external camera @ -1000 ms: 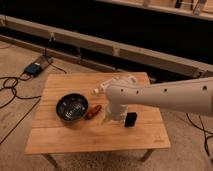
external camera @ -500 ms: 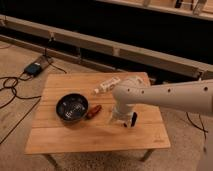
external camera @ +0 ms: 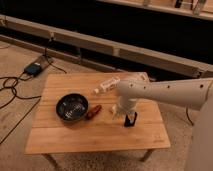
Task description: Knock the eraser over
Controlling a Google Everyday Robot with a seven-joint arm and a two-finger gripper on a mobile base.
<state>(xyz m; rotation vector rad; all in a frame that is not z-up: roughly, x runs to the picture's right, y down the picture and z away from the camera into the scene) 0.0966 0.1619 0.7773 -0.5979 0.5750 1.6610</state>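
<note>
The eraser [external camera: 131, 120] is a small black block standing upright on the wooden table [external camera: 100, 135], right of the middle. My gripper [external camera: 120, 110] hangs down from the white arm [external camera: 165, 92], which reaches in from the right. The gripper is just left of the eraser, close to it or touching it. The arm hides the gripper's upper part.
A dark bowl [external camera: 72, 107] stands on the left half of the table, with a small red object [external camera: 93, 111] beside it. A white bottle lies near the far edge. Cables and a box [external camera: 35, 67] lie on the floor at left.
The arm's bend has shifted right and the gripper has come down next to the eraser. The eraser still stands in the same spot.
</note>
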